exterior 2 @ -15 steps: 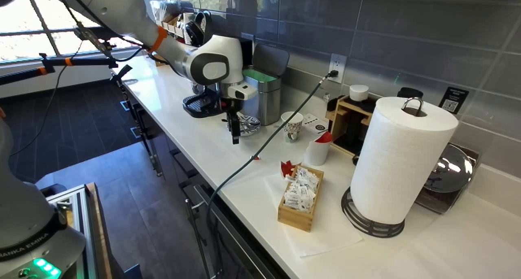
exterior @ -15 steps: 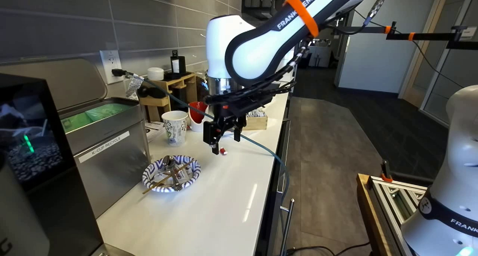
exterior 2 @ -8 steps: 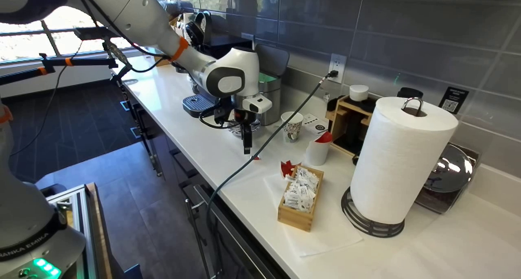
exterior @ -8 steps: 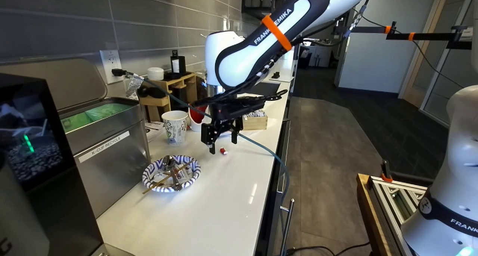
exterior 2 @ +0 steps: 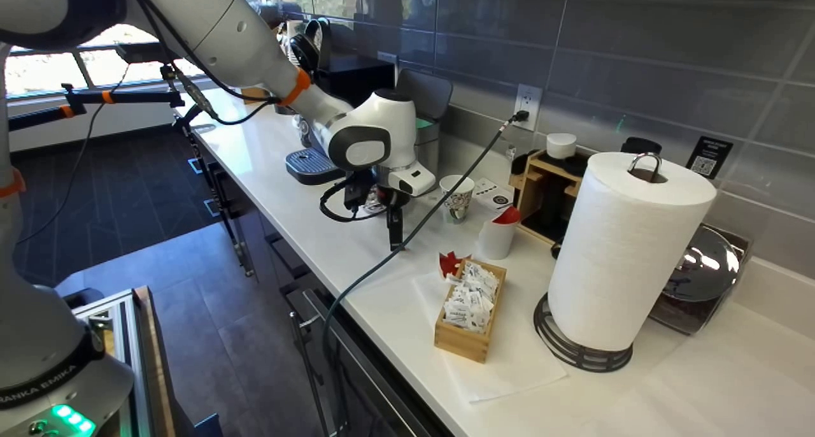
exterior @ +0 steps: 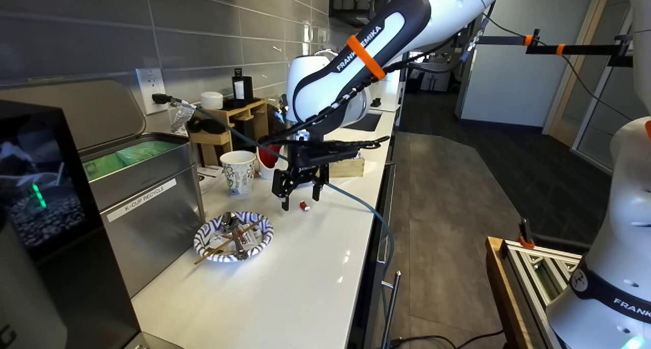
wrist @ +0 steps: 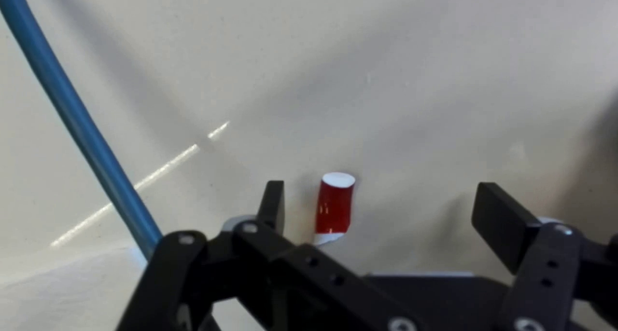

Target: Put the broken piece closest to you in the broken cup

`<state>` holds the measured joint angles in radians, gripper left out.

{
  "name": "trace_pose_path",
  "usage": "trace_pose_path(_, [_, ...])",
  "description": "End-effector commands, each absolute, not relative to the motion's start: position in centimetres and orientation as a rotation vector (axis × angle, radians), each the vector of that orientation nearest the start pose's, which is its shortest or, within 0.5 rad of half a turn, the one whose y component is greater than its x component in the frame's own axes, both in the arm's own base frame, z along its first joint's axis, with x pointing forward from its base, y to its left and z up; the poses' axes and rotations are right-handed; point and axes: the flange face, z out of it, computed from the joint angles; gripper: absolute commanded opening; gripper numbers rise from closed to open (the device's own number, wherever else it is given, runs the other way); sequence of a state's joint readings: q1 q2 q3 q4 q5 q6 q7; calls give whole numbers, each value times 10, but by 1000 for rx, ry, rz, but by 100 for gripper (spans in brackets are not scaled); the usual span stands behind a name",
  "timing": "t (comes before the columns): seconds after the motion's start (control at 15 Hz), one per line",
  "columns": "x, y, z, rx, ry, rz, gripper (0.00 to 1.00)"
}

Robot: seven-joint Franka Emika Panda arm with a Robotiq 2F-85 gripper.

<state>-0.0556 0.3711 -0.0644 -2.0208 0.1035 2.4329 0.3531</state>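
Red with white ends, the broken piece (wrist: 334, 206) is lying on the counter (wrist: 410, 104), at nine o'clock from the middle of the gripper (wrist: 378, 204) in the wrist view; the fingers (wrist: 273, 203) are standing spread, pinching nothing. The approach is looking nearly done; gripping, lifting and placing are remaining. In an exterior view, the broken cup (exterior 2: 498, 238) is standing upright at the gripper's three o'clock.

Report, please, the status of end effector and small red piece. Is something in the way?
End effector open, nothing held. Small red piece on counter, between jaws in wrist view. Cable nearby, outside jaws, could snag.
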Motion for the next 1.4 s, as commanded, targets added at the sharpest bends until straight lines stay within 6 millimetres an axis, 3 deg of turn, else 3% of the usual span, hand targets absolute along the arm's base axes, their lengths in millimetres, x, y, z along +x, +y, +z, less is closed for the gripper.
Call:
trace_pose_path(0.0, [601,-84,266,-2958,917,-142,100])
trace_pose_path(0.27, [593,-82,273,-3020,921,-172,100])
trace_pose_path(0.6, [582,-60,282,-3121,922,-215,100])
trace_pose_path(0.87, [581,-47,277,-3129,948,-198,93])
trace_pose_path(1.33, [591,-62,262,-3059,1002,-146,86])
